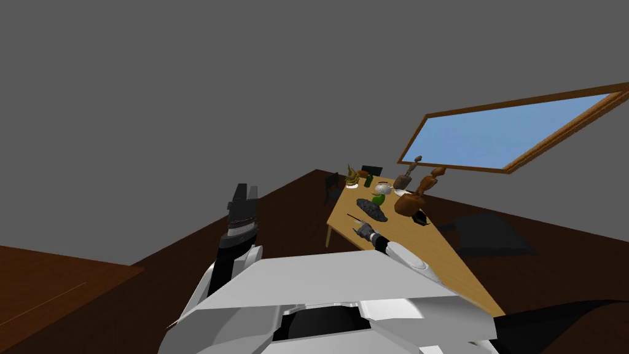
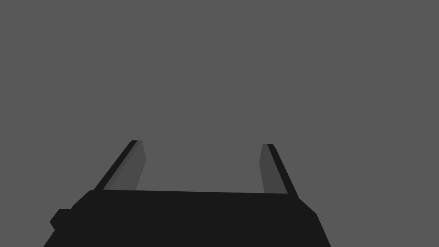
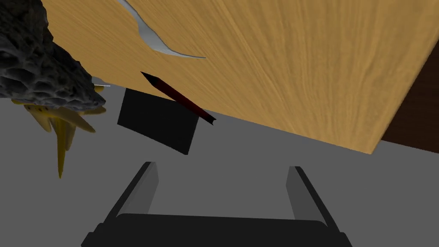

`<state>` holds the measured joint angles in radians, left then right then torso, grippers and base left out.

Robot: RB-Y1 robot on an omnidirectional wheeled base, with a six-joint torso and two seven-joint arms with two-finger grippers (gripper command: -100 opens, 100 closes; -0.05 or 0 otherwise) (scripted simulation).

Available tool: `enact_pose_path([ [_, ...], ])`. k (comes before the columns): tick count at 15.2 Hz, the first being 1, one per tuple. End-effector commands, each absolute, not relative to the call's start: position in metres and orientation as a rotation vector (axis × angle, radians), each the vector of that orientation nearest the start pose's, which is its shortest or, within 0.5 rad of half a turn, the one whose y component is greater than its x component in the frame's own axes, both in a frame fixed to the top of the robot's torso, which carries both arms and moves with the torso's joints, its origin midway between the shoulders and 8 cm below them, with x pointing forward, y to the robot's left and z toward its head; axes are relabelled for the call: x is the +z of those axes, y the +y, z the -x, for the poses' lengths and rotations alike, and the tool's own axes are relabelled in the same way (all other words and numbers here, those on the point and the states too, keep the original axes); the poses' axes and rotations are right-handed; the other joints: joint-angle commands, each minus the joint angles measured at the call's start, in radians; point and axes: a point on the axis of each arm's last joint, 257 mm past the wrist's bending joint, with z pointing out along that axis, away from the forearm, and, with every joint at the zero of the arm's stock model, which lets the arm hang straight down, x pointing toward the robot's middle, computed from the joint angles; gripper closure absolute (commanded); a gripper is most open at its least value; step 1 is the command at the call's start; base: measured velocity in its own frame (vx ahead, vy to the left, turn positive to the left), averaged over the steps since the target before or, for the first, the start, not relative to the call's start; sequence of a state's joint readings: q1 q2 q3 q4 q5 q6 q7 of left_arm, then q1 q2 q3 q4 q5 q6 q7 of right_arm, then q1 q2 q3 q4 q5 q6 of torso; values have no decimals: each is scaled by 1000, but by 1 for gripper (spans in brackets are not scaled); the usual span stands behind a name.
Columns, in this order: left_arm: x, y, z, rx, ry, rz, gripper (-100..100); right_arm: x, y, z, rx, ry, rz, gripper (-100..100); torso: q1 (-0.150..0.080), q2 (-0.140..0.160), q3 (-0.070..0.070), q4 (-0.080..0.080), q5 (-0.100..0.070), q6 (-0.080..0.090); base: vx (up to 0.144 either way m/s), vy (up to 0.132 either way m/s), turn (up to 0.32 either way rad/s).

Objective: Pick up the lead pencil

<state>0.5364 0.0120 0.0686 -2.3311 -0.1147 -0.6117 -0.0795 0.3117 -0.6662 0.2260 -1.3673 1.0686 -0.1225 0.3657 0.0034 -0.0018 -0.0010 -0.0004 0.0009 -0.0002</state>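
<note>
The pencil [image 3: 178, 97] is dark red with a black tip. It lies near the edge of the light wooden table [image 3: 300, 64], its blunt end stopping short of that edge. My right gripper [image 3: 223, 171] is open and hovers a short way off it, empty, with the pencil ahead of the gap and toward one finger. From the head, the pencil [image 1: 354, 217] is a thin dark line just beyond the right gripper [image 1: 358, 228]. My left gripper [image 1: 246, 188] is raised off to the left, away from the table, and stands open [image 2: 201, 148] and empty.
A rough black lump [image 3: 38, 64] and a grey utensil [image 3: 150, 36] lie on the table close to the pencil. Something yellow [image 1: 351, 178], a green item [image 1: 378, 200] and brown wooden figures [image 1: 410, 203] crowd the far end. Dark chairs [image 1: 332, 183] stand beyond.
</note>
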Motion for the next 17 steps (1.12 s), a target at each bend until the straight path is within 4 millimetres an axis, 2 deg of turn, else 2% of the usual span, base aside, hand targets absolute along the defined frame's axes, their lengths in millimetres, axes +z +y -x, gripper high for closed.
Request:
enact_pose_path([
  [1,54,278,-311,-1106,621,430,0,-458,-415,-351,-277,2133,635,-100,0,0,0,0,0,0,36,38,136],
  [2,54,278,-311,-1106,621,430,0,-458,-415,-351,-277,2133,635,-100,0,0,0,0,0,0,21,24,68],
  [3,54,278,-311,-1106,621,430,0,-464,-432,-347,-339,2150,684,-100,-1,1,0,0,0,0,19,26,125],
  [4,54,278,-311,-1106,621,430,0,-466,-435,-345,-342,2156,683,-100,-1,1,0,0,0,0,20,26,111],
  [5,54,278,-311,-1106,621,430,0,-470,-452,-340,-401,2170,731,-100,-1,1,1,0,0,0,24,33,161],
  [6,54,278,-311,-1106,621,430,0,-472,-454,-338,-404,2177,730,-100,-1,1,0,0,0,0,25,33,133],
  [8,54,278,-311,-1106,621,430,0,-479,-487,-328,-513,2203,817,-100,-1,1,0,0,0,0,32,40,190],
  [9,54,278,-311,-1106,621,430,0,-481,-490,-325,-518,2211,816,-100,0,0,0,0,0,0,39,36,151],
  [10,54,278,-311,-1106,621,430,0,-484,-506,-319,-568,2226,854,-100,0,0,0,0,0,0,37,33,112],
  [13,54,278,-311,-1106,621,430,0,-484,-506,-319,-568,2226,854,-100,-1,1,0,0,0,0,20,17,37],
  [15,54,278,-311,-1106,621,430,0,-489,-533,-307,-651,2250,922,-100,-2,2,1,0,0,0,16,19,134],
  [16,54,278,-311,-1106,621,430,0,-489,-534,-307,-652,2250,922,-100,-1,2,1,0,0,0,23,20,129],
  [17,54,278,-311,-1106,621,430,0,-491,-545,-301,-685,2261,950,-100,-1,1,1,0,0,0,24,20,115],
])
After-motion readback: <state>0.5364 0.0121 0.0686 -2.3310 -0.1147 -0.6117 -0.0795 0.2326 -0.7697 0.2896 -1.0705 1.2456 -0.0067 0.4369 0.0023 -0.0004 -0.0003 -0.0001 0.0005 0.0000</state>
